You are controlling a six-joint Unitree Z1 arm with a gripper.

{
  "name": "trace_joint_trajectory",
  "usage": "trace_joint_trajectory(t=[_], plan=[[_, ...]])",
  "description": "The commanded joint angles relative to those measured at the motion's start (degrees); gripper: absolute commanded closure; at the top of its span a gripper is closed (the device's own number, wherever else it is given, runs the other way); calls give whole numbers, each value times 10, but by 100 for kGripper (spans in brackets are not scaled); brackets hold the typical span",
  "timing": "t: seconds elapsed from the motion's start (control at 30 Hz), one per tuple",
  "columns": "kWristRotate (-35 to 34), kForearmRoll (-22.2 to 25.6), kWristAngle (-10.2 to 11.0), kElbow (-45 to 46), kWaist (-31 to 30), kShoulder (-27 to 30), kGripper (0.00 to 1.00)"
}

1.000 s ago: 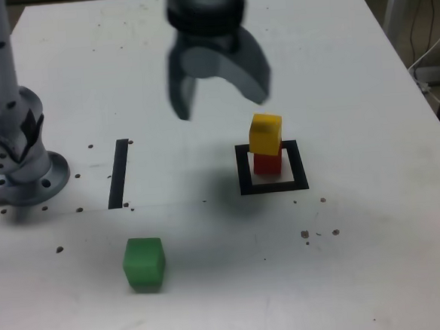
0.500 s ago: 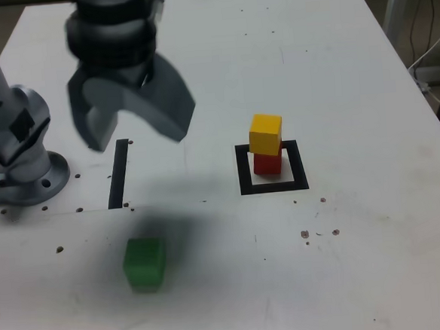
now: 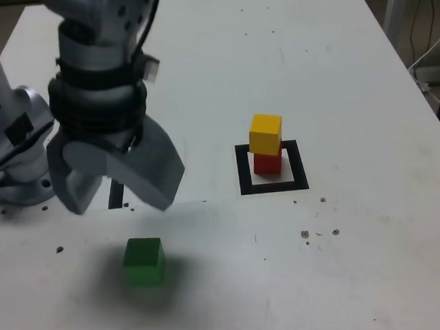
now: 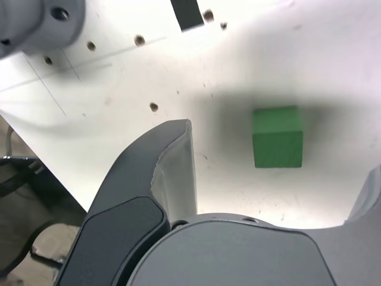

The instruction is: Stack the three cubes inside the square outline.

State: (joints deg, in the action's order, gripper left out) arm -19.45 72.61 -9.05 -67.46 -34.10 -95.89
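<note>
Now the end effector (image 3: 116, 189) has swung across from above the middle of the table (image 3: 349, 65) to the exterior view's left, and hangs lower, just above the green cube (image 3: 144, 262), jaws spread wide and gripping nothing. That cube sits where it was, alone near the front edge, in the arm's shadow. Over on the exterior view's right, the yellow cube (image 3: 265, 134) rests unchanged on the red cube (image 3: 267, 162) inside the square outline (image 3: 243, 171). From the wrist view, the green cube (image 4: 277, 136) lies between the fingers (image 4: 172, 173).
</note>
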Motion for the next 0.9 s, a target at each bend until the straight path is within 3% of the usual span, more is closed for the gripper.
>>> trace_joint_trajectory(t=[0.0,0.27,0.63,0.87], plan=[[-1,-8,-7,4,-3,-9,2],[9,-42,-32,21,-13,-27,4],[64,-103,-81,42,-16,-75,6],[100,-144,-100,56,-16,-93,11]])
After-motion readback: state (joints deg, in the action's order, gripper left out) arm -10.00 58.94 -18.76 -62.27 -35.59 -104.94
